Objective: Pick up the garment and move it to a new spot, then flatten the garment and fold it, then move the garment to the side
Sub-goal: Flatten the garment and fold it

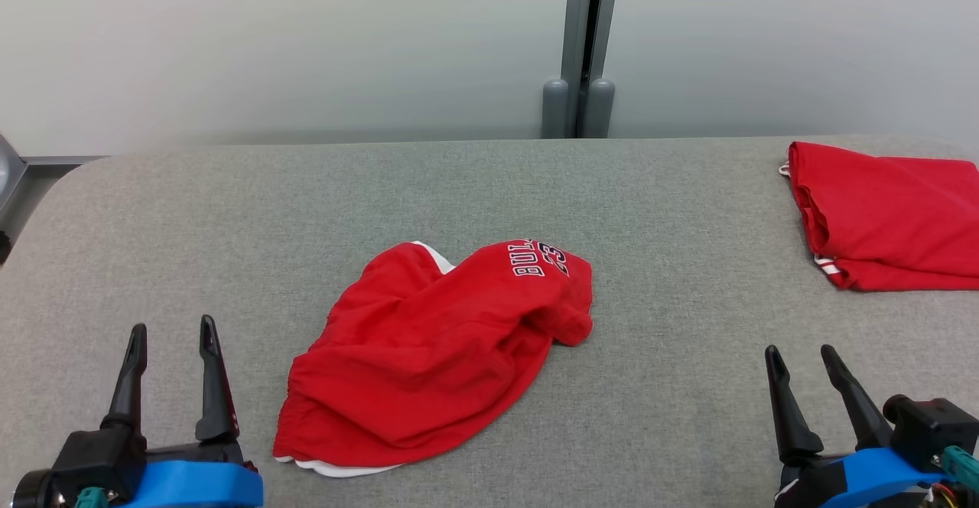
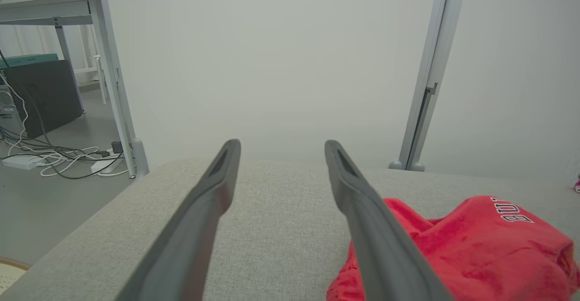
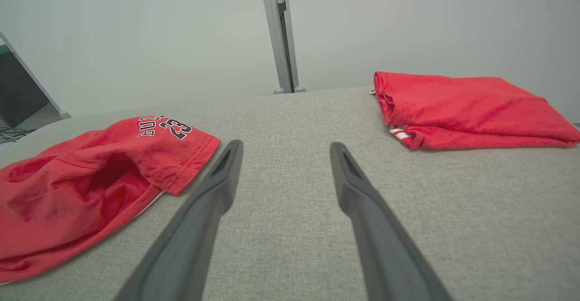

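Left wrist view crops the crumpled garment (image 2: 476,246) at bottom.

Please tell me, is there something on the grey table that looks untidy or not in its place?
Yes. The printed red garment lies crumpled in the middle of the grey table, one end bunched up, a white hem poking out. The folded red garment at the far right looks neat by comparison.

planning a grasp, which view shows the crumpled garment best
Head view: the whole garment is in frame. Left wrist view catches a part, right wrist view most of it, both cropped.
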